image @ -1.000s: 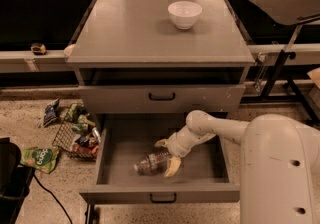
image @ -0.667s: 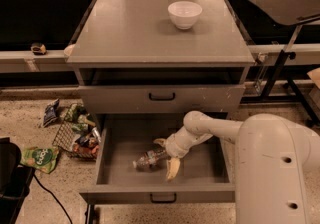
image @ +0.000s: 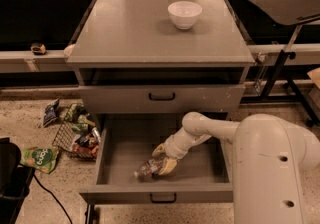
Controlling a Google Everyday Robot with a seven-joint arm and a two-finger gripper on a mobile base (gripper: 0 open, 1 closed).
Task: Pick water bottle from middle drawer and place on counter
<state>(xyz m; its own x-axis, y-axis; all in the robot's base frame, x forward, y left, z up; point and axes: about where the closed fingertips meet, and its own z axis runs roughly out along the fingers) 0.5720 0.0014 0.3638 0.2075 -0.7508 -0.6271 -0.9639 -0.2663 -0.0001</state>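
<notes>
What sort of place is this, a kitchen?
Probably a test lab, not a home: a lone cabinet with a bowl on its counter, snack packets strewn on the floor, dark work tables beside it. The gripper is down in the open drawer at the bottle.

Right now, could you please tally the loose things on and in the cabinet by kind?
Bowl, on the counter: 1
Bottle, in the open drawer, with the hand at it: 1
Total: 2
</notes>
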